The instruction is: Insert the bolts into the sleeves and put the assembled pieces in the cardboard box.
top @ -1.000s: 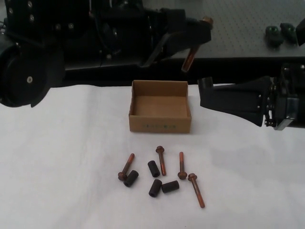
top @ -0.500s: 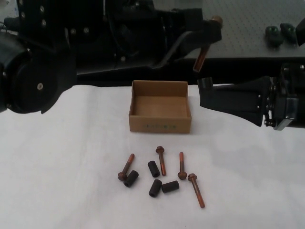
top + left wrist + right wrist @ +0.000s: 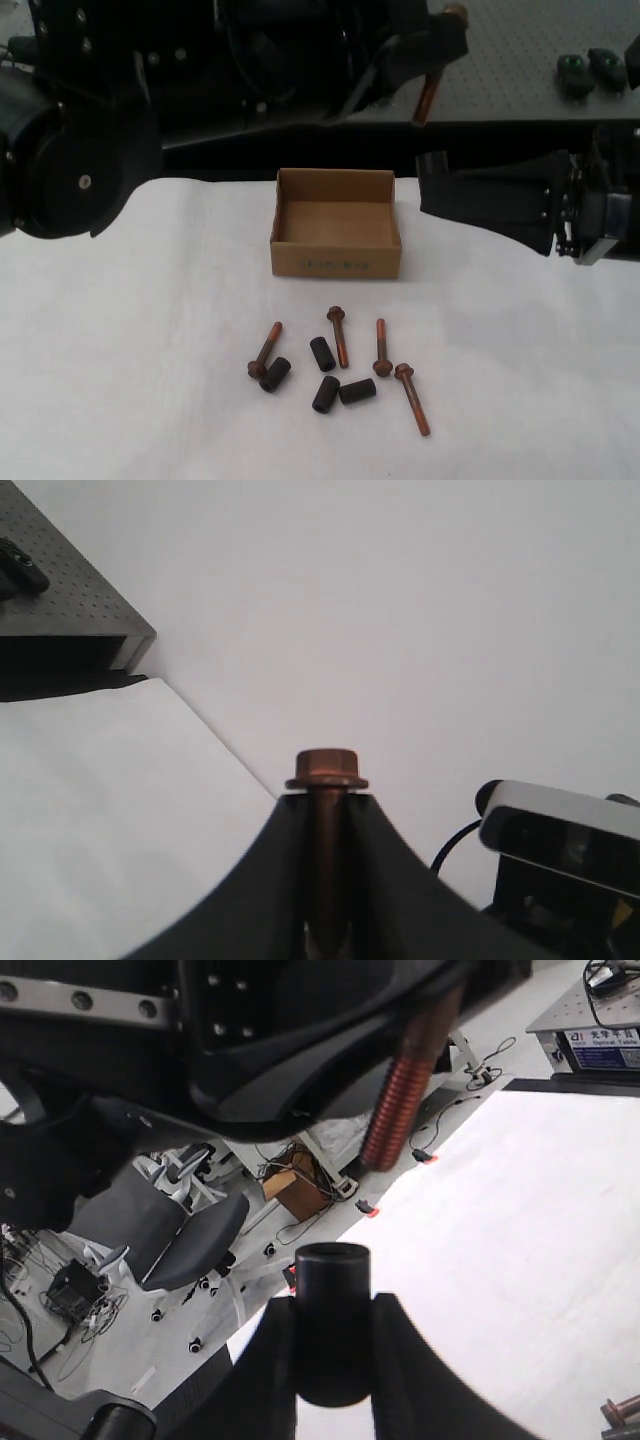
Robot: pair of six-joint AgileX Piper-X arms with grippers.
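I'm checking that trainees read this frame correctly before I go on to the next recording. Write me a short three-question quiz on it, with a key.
1. True or false: the cardboard box already holds an assembled piece.
2. What is in the left gripper? A) a bolt B) a sleeve C) nothing
3. Apart from the sleeve in the right gripper, how many loose sleeves lie on the white cloth?

Key
1. False: the box is empty.
2. A: the fingers are shut on the shank just under the head.
3. Four, lying among four bolts.
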